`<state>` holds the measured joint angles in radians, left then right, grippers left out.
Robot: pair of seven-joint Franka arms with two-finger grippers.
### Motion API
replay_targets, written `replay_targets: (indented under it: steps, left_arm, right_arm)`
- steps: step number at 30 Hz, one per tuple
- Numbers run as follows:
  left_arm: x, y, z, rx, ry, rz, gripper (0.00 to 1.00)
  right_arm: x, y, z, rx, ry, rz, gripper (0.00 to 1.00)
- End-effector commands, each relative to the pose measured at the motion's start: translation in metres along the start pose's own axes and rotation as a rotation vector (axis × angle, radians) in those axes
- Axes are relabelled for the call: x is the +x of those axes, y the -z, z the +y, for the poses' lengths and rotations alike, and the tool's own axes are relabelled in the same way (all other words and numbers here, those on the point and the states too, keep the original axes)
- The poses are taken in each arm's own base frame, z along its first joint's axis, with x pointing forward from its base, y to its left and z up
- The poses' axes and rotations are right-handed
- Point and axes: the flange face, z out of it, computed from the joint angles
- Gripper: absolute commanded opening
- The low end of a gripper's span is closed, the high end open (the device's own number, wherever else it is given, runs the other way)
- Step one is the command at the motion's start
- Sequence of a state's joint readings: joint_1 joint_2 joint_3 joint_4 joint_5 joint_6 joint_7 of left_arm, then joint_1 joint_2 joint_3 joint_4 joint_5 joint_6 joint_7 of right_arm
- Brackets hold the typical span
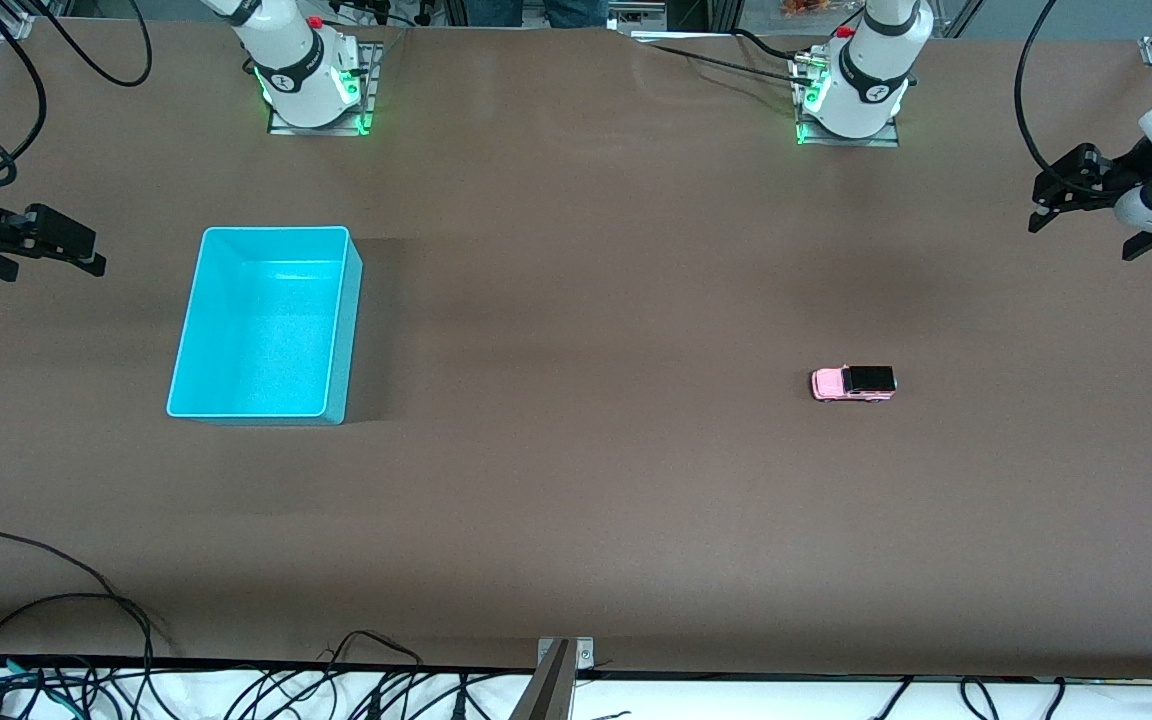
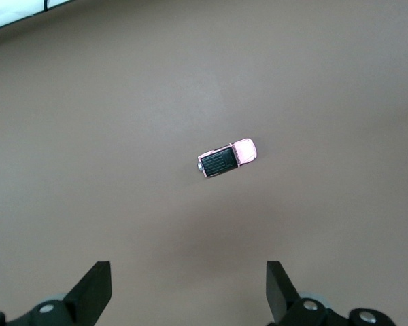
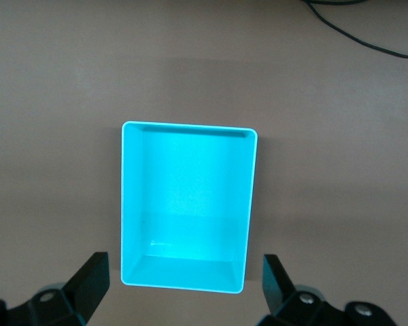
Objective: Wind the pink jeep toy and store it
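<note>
Nothing gripped yet, so the winding step has not begun: the small pink jeep toy with its black roof [image 1: 853, 383] sits alone on the brown table [image 1: 576, 500], ahead of the left tool [image 1: 1086, 205], whose fingers are spread wide and empty. The right tool [image 1: 56, 245], equally agape, waits over the table beside the empty turquoise plastic bin [image 1: 186, 330]. Next, I'd say, the left tool must descend and straddle the jeep.

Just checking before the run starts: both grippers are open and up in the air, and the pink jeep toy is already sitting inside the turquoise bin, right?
Not quite. The pink jeep toy stands on the bare table toward the left arm's end, well apart from the turquoise bin, which the front view shows empty. The rest holds: the left gripper and right gripper are open and raised.
</note>
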<state>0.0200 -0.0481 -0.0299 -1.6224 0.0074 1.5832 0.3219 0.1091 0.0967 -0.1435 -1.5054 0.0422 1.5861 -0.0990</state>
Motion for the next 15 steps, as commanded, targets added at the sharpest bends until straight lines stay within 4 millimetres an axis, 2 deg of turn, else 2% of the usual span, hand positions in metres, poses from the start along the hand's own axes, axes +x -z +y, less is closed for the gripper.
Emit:
replay_targets:
  steps: [1,15]
  left_arm:
    - [0.0032,0.0066,0.0013,-0.011,-0.001,0.001,1.0]
    - [0.0044,0.0025,-0.0007,-0.015,0.001,-0.006,1.0]
  right_arm:
    - [-0.0021,0.0056,0.0022,-0.003,0.005,-0.003,1.0]
    - [-0.0021,0.0063,0.0022,-0.004,0.005,-0.001,1.0]
